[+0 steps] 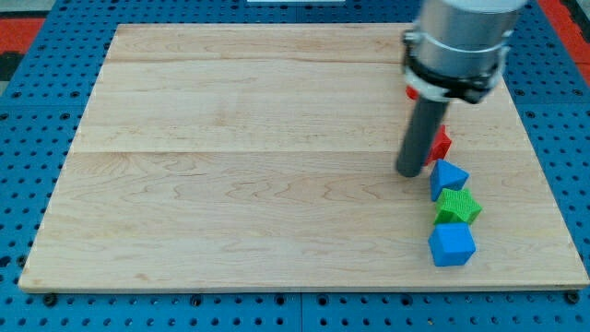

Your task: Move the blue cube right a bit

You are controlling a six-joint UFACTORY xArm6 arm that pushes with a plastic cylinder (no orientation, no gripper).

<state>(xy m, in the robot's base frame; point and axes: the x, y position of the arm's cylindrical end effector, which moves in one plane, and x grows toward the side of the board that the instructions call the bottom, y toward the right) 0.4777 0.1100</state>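
- blue cube (451, 245) sits near table's bottom-right corner, touching green star (457, 207).
- my tip (409, 171) (bare rod, no claw, holds nothing) rests beside blue triangle block (448, 177) and red block (441, 144).
- risk: pushing right could slide cube off right edge, or drag star.

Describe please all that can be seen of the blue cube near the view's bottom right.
The blue cube is a small solid block of matte bright blue, plastic by its look, lying flat on the wooden board, slightly turned. It is the lowest of a column of blocks near the board's right edge. Its top corner meets the green star just above it. My tip stands farther up and to the left, apart from it, beside a blue block and a red block.
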